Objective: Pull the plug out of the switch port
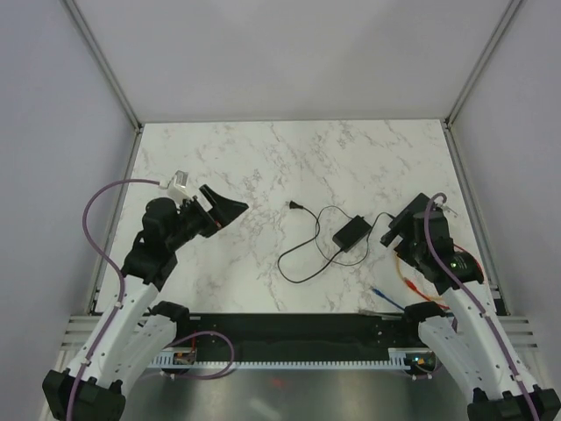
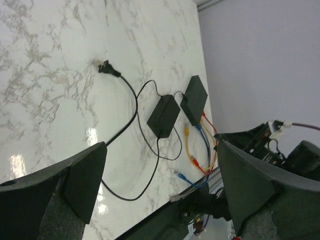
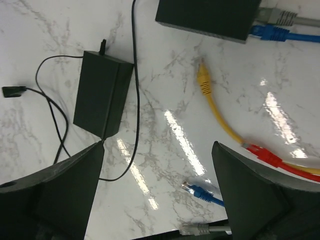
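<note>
The switch (image 3: 205, 17) is a flat black box at the top of the right wrist view, with a grey plug (image 3: 274, 17) and a blue plug (image 3: 269, 33) in the sockets on its right edge. It also shows in the left wrist view (image 2: 195, 99). My right gripper (image 3: 157, 200) is open and empty, hovering above the table on the near side of the switch. In the top view the right gripper (image 1: 400, 230) covers the switch. My left gripper (image 1: 230, 210) is open and empty, raised at the left and pointing toward the middle; it also shows in its own wrist view (image 2: 160, 192).
A black power brick (image 1: 351, 232) with a thin black cord (image 1: 302, 263) lies left of the switch. Loose yellow (image 3: 202, 80), red (image 3: 262, 154), blue (image 3: 197, 191) and grey (image 3: 197, 230) cable ends lie near the table's front right edge.
</note>
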